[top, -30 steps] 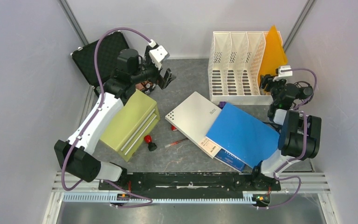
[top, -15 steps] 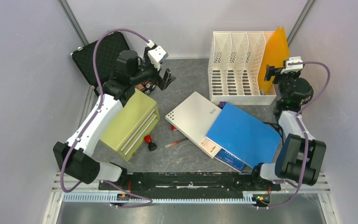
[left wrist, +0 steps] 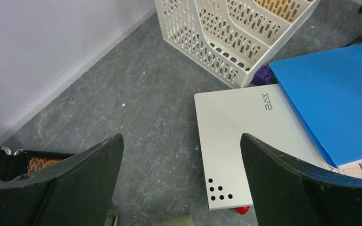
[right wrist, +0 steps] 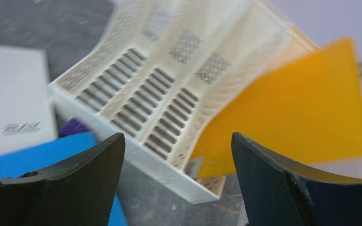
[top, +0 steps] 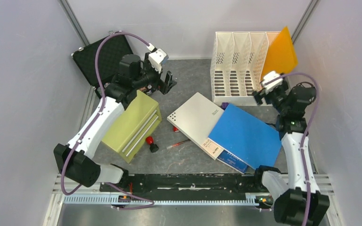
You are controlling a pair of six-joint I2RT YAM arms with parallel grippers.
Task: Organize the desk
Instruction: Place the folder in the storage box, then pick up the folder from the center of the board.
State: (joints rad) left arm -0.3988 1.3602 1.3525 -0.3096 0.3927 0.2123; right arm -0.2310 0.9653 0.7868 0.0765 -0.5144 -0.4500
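File rack (top: 239, 66) at the far right of the desk (top: 188, 77), sheet (top: 279, 49) standing in its rightmost slot, notebook (top: 195, 117) mid-desk before the rack, folder (top: 246, 134) lying on its right part, drawer cabinet (top: 133, 125) left, open case (top: 101, 56) behind it, stamp (top: 151, 144) and pen (top: 178, 144) between cabinet and notebook.

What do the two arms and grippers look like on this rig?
Both the left arm and right arm have white link shells with black joints. A purple cable loops along each to a white camera box at the wrist. The left gripper and right gripper have broad matte black fingers.
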